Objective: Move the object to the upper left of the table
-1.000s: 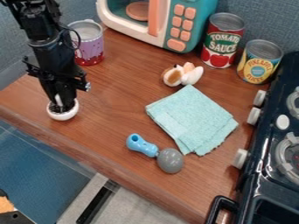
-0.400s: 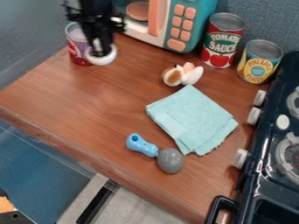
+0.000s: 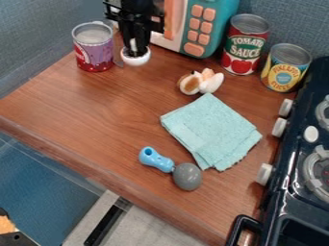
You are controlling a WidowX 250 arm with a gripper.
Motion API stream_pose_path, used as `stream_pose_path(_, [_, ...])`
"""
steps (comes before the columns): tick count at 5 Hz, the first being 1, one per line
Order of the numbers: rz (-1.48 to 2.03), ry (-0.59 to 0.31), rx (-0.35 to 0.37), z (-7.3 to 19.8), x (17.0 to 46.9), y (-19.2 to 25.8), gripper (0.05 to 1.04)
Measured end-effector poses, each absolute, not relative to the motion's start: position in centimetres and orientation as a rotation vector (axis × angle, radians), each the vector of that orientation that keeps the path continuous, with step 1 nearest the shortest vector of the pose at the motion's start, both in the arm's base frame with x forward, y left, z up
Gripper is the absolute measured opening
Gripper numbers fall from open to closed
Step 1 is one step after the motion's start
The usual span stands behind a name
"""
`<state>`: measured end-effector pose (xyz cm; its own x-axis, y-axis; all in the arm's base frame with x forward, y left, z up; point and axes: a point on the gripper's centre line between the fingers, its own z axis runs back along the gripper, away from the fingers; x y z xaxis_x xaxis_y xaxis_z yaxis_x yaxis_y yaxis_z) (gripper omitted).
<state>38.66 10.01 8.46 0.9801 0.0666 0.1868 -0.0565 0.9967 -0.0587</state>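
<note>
Gripper (image 3: 135,49) is pointed down between 11 and 12 o'clock, its jaws closed on the white object (image 3: 136,60). On the wooden table (image 3: 96,115), a purple can (image 3: 97,52) is set at 11, a blue-handled tool (image 3: 156,160) at 6. The microwave (image 3: 221,10) is cut off above; the white object's inside is partly hidden.

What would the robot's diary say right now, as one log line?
End effector: at small white bowl | bowl: near purple-and-red can and toy microwave | bowl resting on table: cannot tell
</note>
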Motion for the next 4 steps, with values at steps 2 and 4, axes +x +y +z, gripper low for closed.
stream_pose_path(2, [0.028, -0.173, -0.038, 5.9, 41.6, 10.6, 0.226])
stream_pose_path(4, [-0.058, -0.115, -0.036, 5.1, 42.4, 9.0, 0.54])
